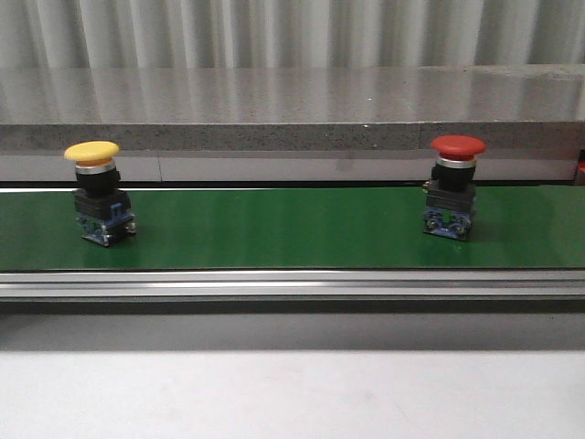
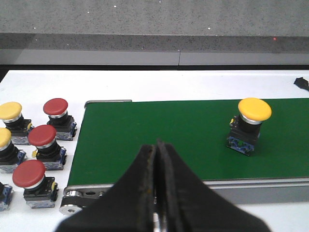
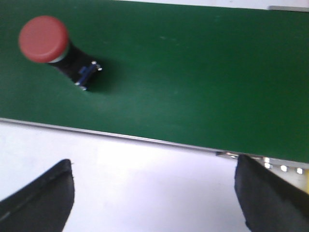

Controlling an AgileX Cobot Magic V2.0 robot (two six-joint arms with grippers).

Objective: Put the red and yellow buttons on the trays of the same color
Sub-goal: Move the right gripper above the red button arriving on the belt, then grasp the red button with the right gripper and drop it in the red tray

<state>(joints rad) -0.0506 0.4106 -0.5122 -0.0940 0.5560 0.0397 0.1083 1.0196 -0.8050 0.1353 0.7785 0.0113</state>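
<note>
A green conveyor belt (image 1: pixel 292 229) ran before a grey ledge. The left gripper (image 2: pixel 158 145) was pressed closed and empty, the yellow button (image 2: pixel 252 121) standing upright on the belt beyond its tips. The right gripper (image 3: pixel 154 174) was spread wide over the white table, the red button (image 3: pixel 53 48) beyond it on the belt.

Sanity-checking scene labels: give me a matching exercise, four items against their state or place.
Items:
1. yellow mushroom-head push button
2. red mushroom-head push button
3. left gripper
4. right gripper

States:
A. fingers wide apart, holding nothing
B. on the green conveyor belt, robot's right side
C. fingers closed together, holding nothing
D. on the belt, robot's left side

Pairs: 1-D, 2-B, 3-C, 4-A
</note>
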